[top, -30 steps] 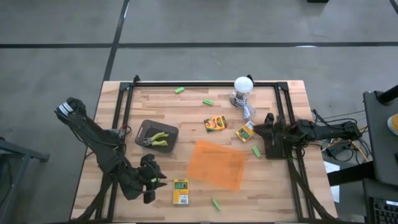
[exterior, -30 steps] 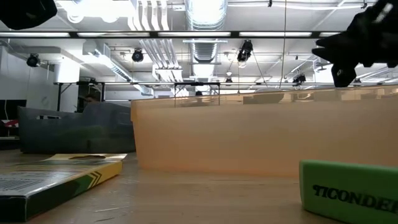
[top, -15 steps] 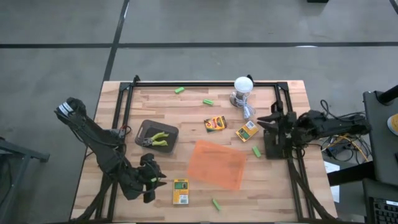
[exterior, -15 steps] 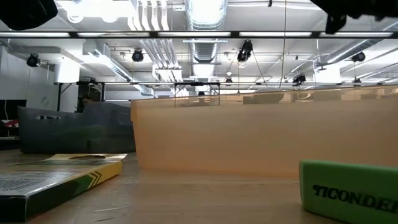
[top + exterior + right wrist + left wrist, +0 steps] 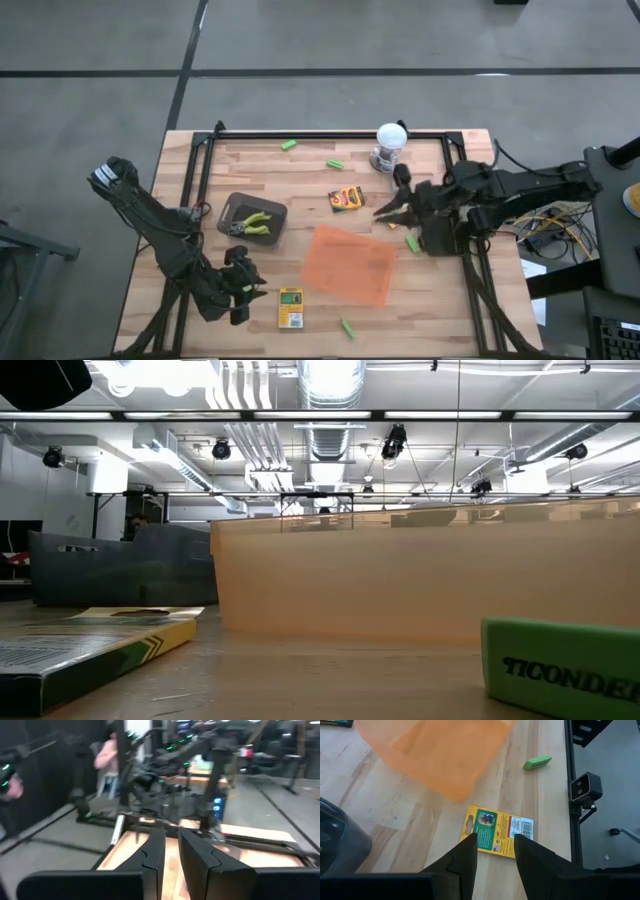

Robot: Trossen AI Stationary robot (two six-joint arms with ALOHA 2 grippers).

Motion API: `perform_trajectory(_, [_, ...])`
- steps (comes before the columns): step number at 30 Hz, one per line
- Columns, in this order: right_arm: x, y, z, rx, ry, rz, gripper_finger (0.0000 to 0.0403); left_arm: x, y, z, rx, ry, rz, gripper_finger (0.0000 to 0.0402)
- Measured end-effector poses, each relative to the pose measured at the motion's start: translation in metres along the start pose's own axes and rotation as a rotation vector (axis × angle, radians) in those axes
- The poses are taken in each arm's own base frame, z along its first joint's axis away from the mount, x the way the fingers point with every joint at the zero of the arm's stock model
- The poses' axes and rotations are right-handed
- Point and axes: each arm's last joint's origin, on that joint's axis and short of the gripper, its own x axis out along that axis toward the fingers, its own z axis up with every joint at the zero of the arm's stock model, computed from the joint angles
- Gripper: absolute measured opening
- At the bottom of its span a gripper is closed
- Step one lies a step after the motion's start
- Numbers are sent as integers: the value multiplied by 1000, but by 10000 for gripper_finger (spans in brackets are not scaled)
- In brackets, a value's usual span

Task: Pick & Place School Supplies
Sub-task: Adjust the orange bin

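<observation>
Right gripper (image 5: 388,207) swung inward over table; jaws narrowed.

We are counting three crayon boxes on the desk (image 5: 200,300): one (image 5: 346,198) near the middle, one (image 5: 290,308) by the front edge, one (image 5: 393,212) mostly hidden under an arm. We are seeing four green erasers (image 5: 288,145), one orange tray (image 5: 349,264), one lamp (image 5: 391,138) and one dark bin (image 5: 252,216) with pliers.

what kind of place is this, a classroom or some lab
Likely a robotics lab or workshop: exposed ceiling ducts and strip lighting, a wooden worktable in a black frame on bare concrete, more rigs beyond.
</observation>
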Motion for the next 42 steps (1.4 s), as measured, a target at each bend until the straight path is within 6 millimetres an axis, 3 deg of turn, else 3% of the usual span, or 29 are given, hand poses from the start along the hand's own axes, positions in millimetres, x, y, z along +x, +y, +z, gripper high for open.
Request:
perform_trajectory(4, [20,9,20,-51,-16,25,37,0,0,0,1,1,0,133])
perform_trajectory(7, [27,17,33,12,-42,-34,31,0,0,-1,6,6,2,133])
perform_trajectory(13, [42,53,28,21,-5,-225,27,-1,1,-4,25,23,17,133])
perform_trajectory(18, [55,89,7,91,38,-272,27,-1,3,-5,37,35,32,133])
perform_trajectory(24, [85,122,-26,133,132,-242,27,-1,5,-9,75,93,29,133])
perform_trajectory(32, [128,145,-64,159,149,-316,27,10,11,-23,94,111,-9,133])
perform_trajectory(42, [147,175,-108,139,155,-390,27,36,27,-55,36,51,-133,133])
